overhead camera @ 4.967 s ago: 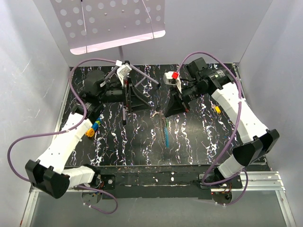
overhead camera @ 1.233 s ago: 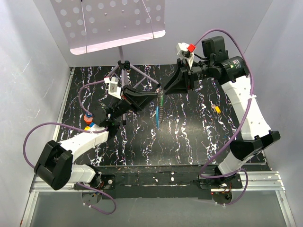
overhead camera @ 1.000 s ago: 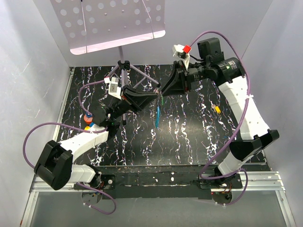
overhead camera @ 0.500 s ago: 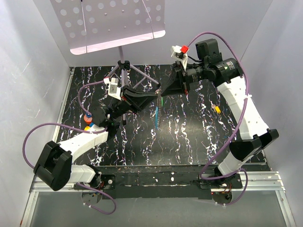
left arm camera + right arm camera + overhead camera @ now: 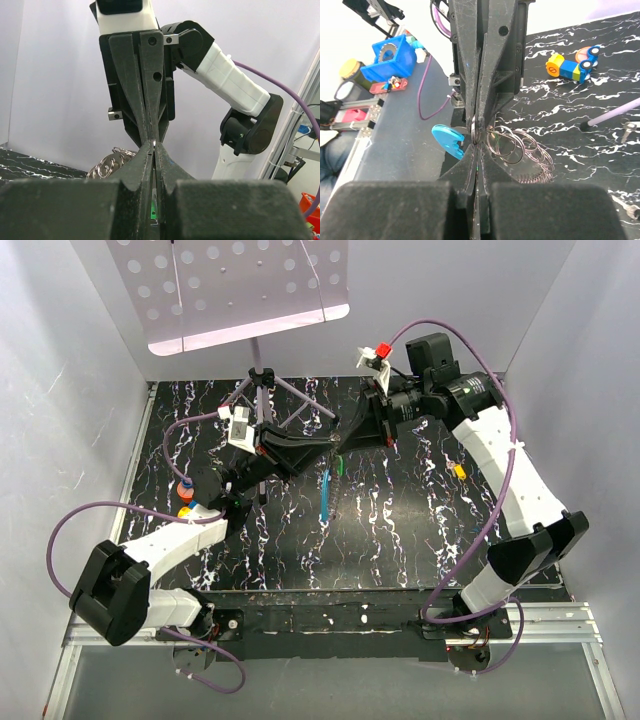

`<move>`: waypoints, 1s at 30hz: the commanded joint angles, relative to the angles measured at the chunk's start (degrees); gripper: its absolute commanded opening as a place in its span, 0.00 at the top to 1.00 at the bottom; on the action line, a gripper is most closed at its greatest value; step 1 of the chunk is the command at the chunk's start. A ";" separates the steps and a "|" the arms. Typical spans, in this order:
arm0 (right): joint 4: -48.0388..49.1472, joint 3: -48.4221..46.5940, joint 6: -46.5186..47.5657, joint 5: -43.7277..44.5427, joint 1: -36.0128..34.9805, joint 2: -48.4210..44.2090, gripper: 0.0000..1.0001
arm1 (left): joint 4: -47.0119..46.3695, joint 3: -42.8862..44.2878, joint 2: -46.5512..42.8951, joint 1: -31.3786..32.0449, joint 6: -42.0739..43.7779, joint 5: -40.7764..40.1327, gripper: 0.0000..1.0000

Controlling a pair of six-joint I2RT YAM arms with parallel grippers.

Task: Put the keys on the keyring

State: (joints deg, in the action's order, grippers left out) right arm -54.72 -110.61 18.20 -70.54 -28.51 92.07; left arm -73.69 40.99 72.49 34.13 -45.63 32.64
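Note:
Both grippers meet tip to tip above the table's middle. My left gripper [image 5: 331,444] is shut, and my right gripper [image 5: 343,440] is shut against it from the opposite side. In the right wrist view a thin silvery ring of the keyring [image 5: 474,131] stands edge-on, pinched where the two sets of tips meet. Its light-blue tag [image 5: 449,141] sticks out left and a chain of rings [image 5: 517,150] hangs right. From above, the light-blue strip [image 5: 324,495] dangles below the tips. The key's green head [image 5: 342,466] hangs just under them; whether a jaw touches it is hidden.
A purple tripod stand [image 5: 262,375] with a perforated sheet [image 5: 230,290] rises at the back. A small toy car [image 5: 185,502] lies beside the left arm, and a yellow piece [image 5: 458,471] lies on the right of the black marbled table [image 5: 400,540].
My right gripper has closed fully onto the ring held at the left gripper's tips. The dangling blue strip has swung lower and to the left. The left gripper has also closed.

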 commanded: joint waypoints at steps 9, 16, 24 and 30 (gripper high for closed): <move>3.04 -2.24 -4.13 -1.88 -0.23 -1.11 0.66 | -11.39 1.90 -2.62 -0.03 0.72 -1.62 1.00; 4.09 -3.30 -5.36 -2.14 0.12 -0.84 0.65 | -11.56 1.90 -1.91 -0.03 0.10 -1.00 1.00; 6.11 -2.68 -8.00 -2.06 0.12 -0.40 0.69 | -11.39 2.16 -1.56 -0.03 -0.08 -0.83 1.00; 6.12 -3.12 -8.09 -1.17 0.56 -0.58 0.69 | -10.95 1.81 -1.56 -0.03 0.27 -0.83 1.00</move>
State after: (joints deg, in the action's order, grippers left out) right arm -50.39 -111.66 11.03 -71.07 -28.56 92.09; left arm -74.65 41.01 72.29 34.13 -45.63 32.38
